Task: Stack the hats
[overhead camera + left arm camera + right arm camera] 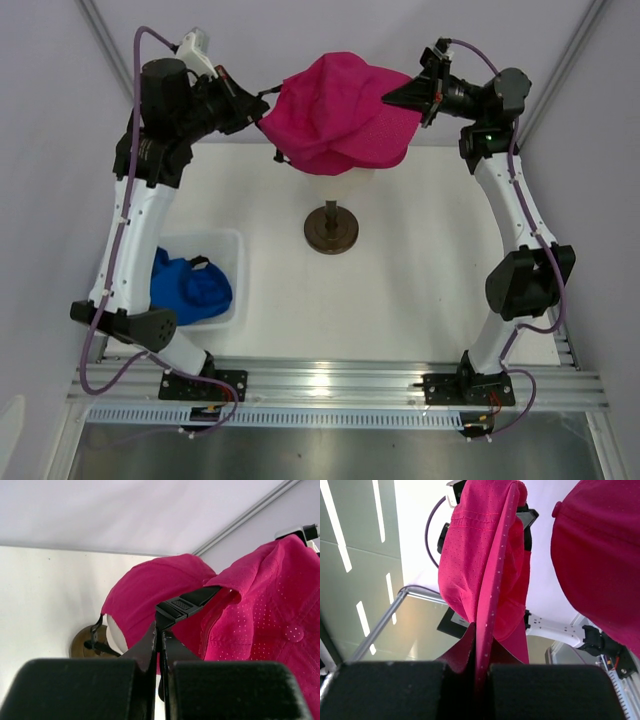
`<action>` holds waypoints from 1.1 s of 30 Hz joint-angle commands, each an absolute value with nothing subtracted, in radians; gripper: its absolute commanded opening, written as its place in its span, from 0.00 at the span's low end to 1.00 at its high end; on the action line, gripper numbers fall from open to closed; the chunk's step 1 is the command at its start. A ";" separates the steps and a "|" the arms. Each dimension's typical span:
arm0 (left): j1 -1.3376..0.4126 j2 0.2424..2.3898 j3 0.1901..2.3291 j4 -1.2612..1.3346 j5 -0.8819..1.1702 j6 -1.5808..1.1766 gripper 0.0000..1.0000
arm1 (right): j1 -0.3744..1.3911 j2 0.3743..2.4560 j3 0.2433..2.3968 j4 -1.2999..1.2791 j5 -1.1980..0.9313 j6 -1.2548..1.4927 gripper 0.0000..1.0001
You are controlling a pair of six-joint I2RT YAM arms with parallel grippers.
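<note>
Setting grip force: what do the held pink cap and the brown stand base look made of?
Held pink cap: thin, matte fabric with tiny perforations; it sags and folds. Brown stand base: hard, dark disc with slight sheen, possibly wood or metal.

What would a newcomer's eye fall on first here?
The magenta hat stretched in mid-air between both arms at the table's far side: the left gripper has its jaws shut on the back strap, the right gripper on the brim. Right beside it, a second magenta hat already sits on the cream head above the brown stand. A blue hat lies in the white basket at near left.
</note>
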State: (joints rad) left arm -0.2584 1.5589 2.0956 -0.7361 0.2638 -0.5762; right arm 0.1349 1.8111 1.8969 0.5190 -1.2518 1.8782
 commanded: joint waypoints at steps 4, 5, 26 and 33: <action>-0.249 1.608 2.128 -0.778 0.195 -0.568 0.01 | 0.072 1.810 1.841 0.638 -1.230 1.993 0.00; -0.249 1.611 2.117 -0.776 0.186 -0.565 0.01 | 0.072 1.809 1.835 0.632 -1.236 1.982 0.00; -0.184 1.765 2.160 -0.768 0.227 -0.548 0.01 | 0.066 1.904 1.973 0.005 -1.198 1.393 0.03; -0.184 1.767 2.088 -0.746 0.256 -0.545 0.01 | 0.061 1.847 1.901 0.028 -1.212 1.374 0.46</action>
State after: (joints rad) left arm -0.2047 1.7733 2.1017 -0.7574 0.2584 -0.5663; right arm 0.0772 1.9018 1.9129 0.0315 -1.2270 1.4170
